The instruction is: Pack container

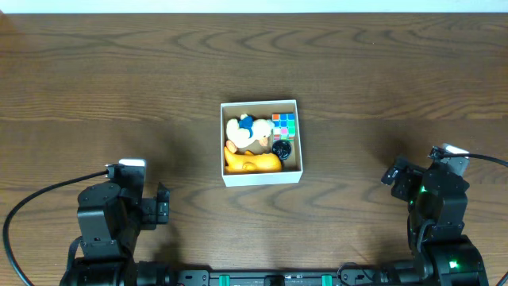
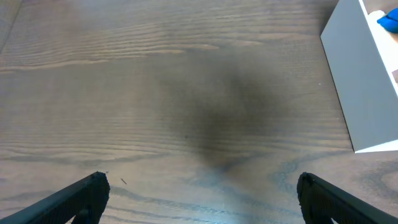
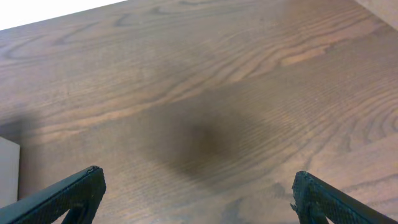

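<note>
The container (image 1: 262, 178), a square shallow box with white walls, sits at the table's middle. It holds a cream plush toy with a blue part (image 1: 247, 129), a yellow toy (image 1: 252, 163), a colourful cube (image 1: 284, 125) and a small black round thing (image 1: 282, 148). My left gripper (image 1: 163, 203) is open and empty at the lower left, well apart from the box. In the left wrist view its fingers (image 2: 200, 193) spread over bare wood, with the container's white wall (image 2: 360, 81) at the right. My right gripper (image 1: 394, 175) is open and empty at the lower right; its fingers show in the right wrist view (image 3: 198, 190).
The wooden table (image 1: 119, 87) stretches around the box. A black cable (image 1: 40, 199) runs from the left arm towards the front edge. A white box corner (image 3: 7, 168) shows at the left edge of the right wrist view.
</note>
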Controlling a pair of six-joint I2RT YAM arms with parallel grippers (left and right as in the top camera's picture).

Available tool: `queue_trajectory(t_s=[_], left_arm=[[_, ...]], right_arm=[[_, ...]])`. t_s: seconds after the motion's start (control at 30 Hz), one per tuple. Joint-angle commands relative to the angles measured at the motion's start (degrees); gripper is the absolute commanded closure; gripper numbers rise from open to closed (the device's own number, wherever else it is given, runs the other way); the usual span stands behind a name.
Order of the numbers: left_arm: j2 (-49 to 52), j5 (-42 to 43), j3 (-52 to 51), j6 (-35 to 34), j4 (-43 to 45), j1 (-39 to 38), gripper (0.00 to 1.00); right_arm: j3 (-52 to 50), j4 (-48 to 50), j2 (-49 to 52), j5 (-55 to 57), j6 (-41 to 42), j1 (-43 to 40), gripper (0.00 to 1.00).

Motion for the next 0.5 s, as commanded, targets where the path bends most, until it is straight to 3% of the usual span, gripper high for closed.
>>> queue_trajectory(t_s=[0.0,0.27,0.47], left_arm=[[0.2,-0.5,0.0,-0.5,0.0,0.1,0.02],[0.2,-0.5,0.0,-0.5,0.0,0.1,0.02],[0.2,-0.5,0.0,-0.5,0.0,0.1,0.02]], right_arm=[[-0.5,-2.7,-2.1,0.3,0.8,0.4,0.01],[-1.2,-12.3,-22.1,-14.1,-9.8,-1.1,0.01],[-8.4,-6.8,-31.7,-14.3,-10.2,-2.0,0.01]])
